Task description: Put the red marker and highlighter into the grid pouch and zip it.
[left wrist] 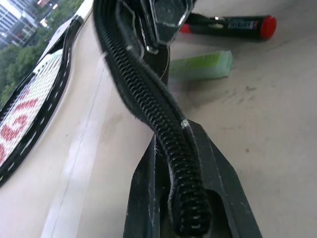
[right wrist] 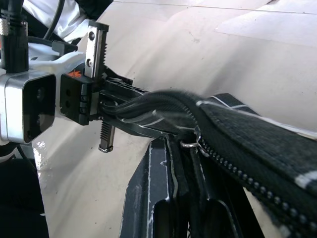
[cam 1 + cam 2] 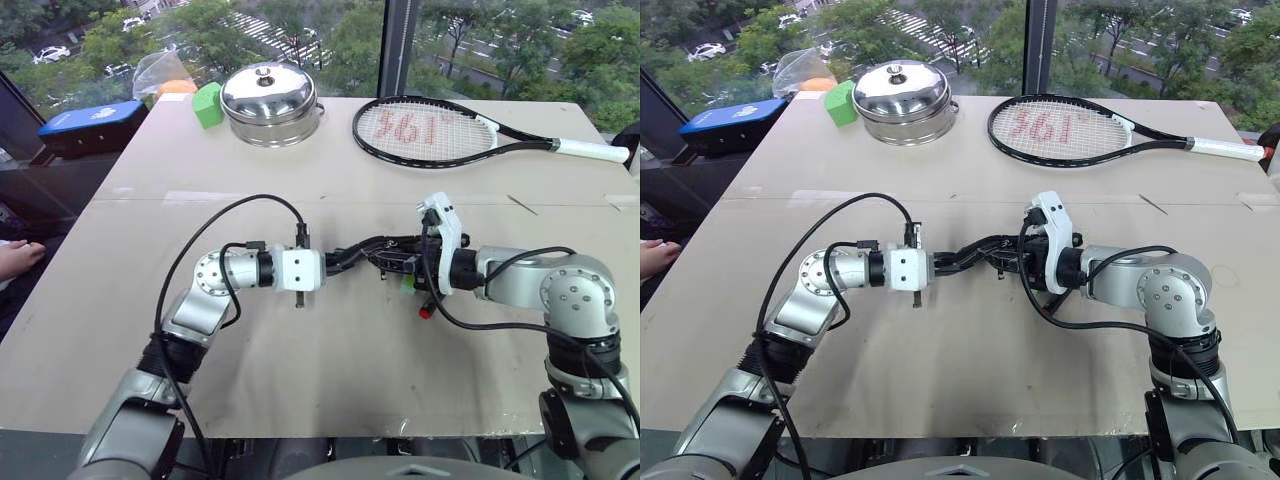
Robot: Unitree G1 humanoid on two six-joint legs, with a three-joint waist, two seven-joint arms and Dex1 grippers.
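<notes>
Both pincers meet above the middle of the counter (image 3: 340, 360) with the pouch (image 3: 362, 252) strung between them, lifted off the surface. The left pincer (image 1: 190, 198) is clamped on one end of the pouch's zipper edge; the black teeth run away from its fingers toward the right pincer (image 2: 190, 163), which is closed on the other end, at the small metal ring of the slider.

The marker (image 1: 230, 23) and the highlighter (image 1: 200, 66) lie on the counter beyond the left pincer, just under the far end of the pouch, side by side and apart from it. From the head view the marker's red tip (image 3: 425, 312) pokes out below the right pincer, with a bit of green beside it. Neither pen looks to be inside the pouch.

So I judge the step in hand is handling the zipper, most likely opening the pouch, with loading and zipping not yet done. Whether the mouth is open I cannot tell.

Next, the pouch needs a gaping mouth held steady by one pincer. The other must let go, drop to the counter just below, and pick up a pen.
</notes>
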